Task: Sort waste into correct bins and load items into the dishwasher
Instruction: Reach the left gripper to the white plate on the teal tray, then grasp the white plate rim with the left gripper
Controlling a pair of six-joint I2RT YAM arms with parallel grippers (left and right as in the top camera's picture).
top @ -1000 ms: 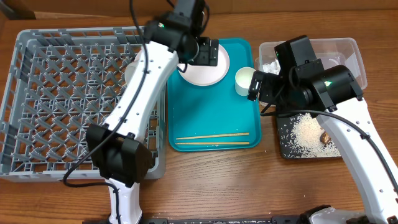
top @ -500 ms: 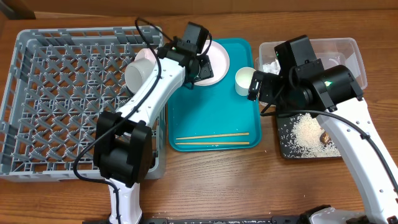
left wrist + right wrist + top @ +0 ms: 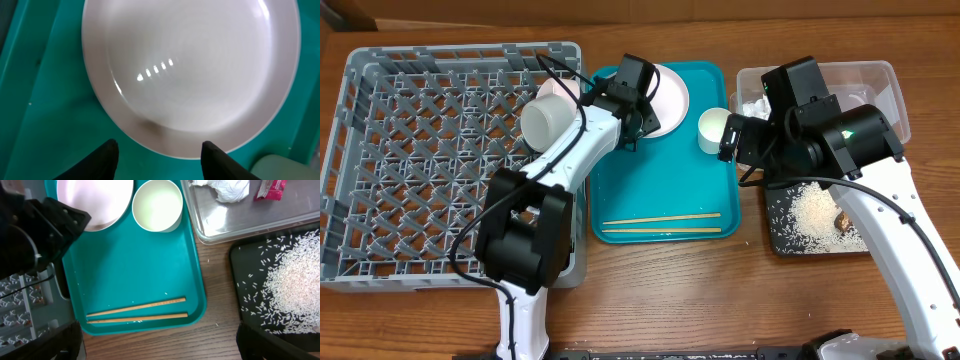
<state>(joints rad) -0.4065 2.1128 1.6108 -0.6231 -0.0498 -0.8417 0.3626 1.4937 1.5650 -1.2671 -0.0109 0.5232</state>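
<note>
Wooden surface (image 3: pixel 650 290), teal tray (image 3: pixel 660 180): left claw (image 3: pixel 159 145) has come down to the near rim of the glossy pale pink plate (image 3: pixel 190 75), half-open, gripping nothing.

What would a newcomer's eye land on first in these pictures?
The teal tray in the middle, carrying a pale pink plate, a white cup and two chopsticks. The big grey dish rack fills the left, and white rice is strewn over the black tray at right.
</note>
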